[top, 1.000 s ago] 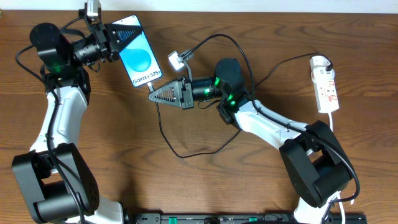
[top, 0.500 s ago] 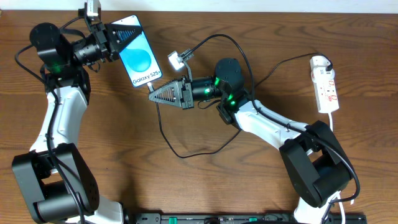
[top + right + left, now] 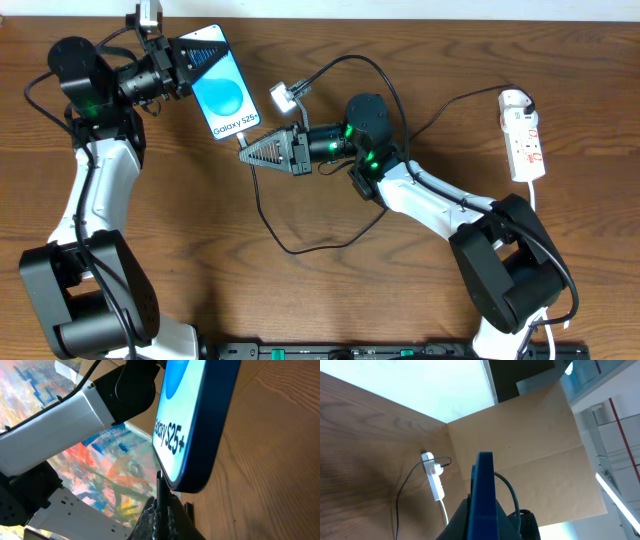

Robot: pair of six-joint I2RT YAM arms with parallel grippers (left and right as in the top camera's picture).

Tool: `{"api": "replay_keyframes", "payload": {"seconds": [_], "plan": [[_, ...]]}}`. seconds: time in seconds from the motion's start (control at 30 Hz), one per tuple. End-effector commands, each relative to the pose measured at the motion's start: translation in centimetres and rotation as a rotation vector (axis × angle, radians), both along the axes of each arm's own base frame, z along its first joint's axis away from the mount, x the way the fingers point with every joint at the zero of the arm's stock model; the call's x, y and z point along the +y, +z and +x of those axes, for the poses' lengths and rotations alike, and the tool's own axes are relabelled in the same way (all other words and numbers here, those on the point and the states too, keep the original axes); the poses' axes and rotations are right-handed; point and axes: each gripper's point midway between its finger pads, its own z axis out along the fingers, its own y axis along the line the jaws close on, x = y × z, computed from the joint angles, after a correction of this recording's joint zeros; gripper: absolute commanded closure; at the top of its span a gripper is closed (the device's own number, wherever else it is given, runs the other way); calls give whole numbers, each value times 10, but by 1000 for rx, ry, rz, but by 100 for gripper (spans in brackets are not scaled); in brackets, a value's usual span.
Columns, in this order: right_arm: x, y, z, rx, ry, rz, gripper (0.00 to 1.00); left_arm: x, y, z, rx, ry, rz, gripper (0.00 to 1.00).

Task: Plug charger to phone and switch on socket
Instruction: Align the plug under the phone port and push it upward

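Observation:
The phone (image 3: 224, 92) has a bright blue screen reading "Galaxy S25+". My left gripper (image 3: 186, 62) is shut on its far end and holds it above the table; the left wrist view shows its blue edge (image 3: 483, 495) between the fingers. My right gripper (image 3: 246, 153) is shut on the charger plug, whose tip (image 3: 160, 482) touches the phone's bottom edge (image 3: 197, 455). The thin black charger cable (image 3: 270, 222) loops across the table. The white socket (image 3: 524, 137) with red markings lies at the far right, also in the left wrist view (image 3: 433, 476).
A white camera with a black cable is mounted on the right gripper. The black charger cable (image 3: 450, 108) runs under the right arm to the socket. The socket's white cord (image 3: 534, 192) trails toward the front.

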Motion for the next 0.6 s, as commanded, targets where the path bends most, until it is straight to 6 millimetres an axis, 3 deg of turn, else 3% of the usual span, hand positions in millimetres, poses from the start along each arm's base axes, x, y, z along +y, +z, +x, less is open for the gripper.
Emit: {"api": "replay_keyframes", "payload": {"seconds": [0.0, 0.57], "plan": [[-3, 2, 12, 26, -44, 3, 99, -5, 17, -12, -57, -45, 19, 93], [-4, 2, 17, 97, -61, -6, 99, -5, 17, -12, -57, -45, 19, 93]]}}
